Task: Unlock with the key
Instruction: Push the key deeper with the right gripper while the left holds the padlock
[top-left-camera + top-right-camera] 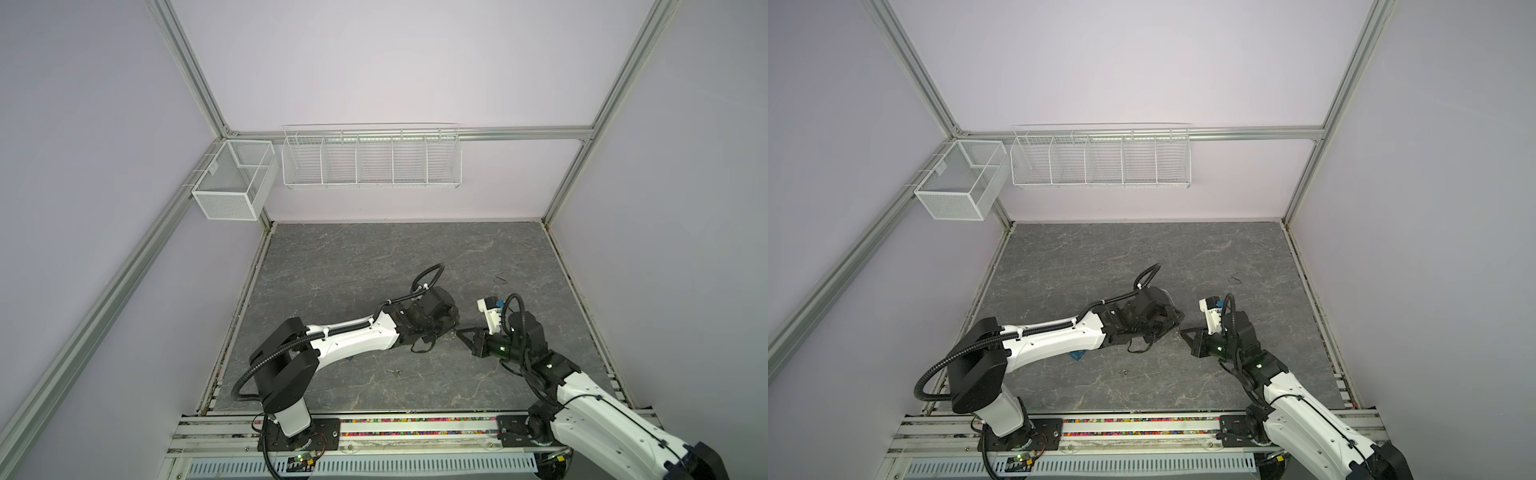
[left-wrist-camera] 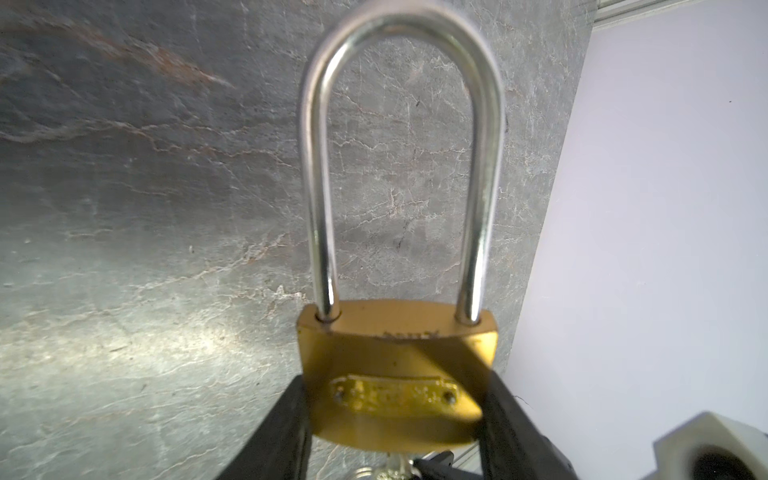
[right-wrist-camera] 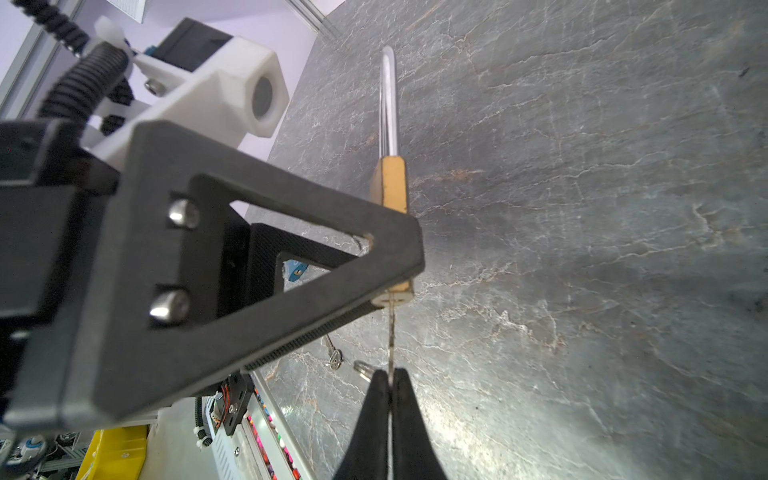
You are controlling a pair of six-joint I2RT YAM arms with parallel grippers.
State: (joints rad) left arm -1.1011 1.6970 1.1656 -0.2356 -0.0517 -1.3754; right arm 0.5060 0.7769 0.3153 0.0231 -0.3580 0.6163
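Fingers, left: the left gripper (image 2: 395, 415) has its fingers (image 2: 282, 428) set part-way apart and pressed on the two narrow sides of the lock (image 2: 395, 361). We read that as a firm hold on the brass body.
Fingers, right: the right gripper (image 3: 390, 384) has its fingers (image 3: 376, 407) pressed together, pinching the head end of the key (image 3: 391, 336) edge-on.
Done: we judge the lock taken up and steadied, the key taken up, and its blade entered in the keyway at the foot of the body. How deep it sits we cannot tell.
Left to do: the shackle (image 2: 318, 166) has both legs seated in the body, so we take the lock as not yet open — the turn of the key and the release of the shackle remain.
Lock, place: between the two grippers, over the near right part of the table (image 1: 374, 257). In both top views the arms hide it almost wholly, and we cannot tell whether it is clear of the table.
Key to fingers: the blade runs straight from the right fingertips into the lock's foot, in line with the body. A ring (image 3: 363, 368) sits just beside the pinch.
Lock to fingers: the left fingers grip the lower half of the body — the shackle points away from them and touches nothing.
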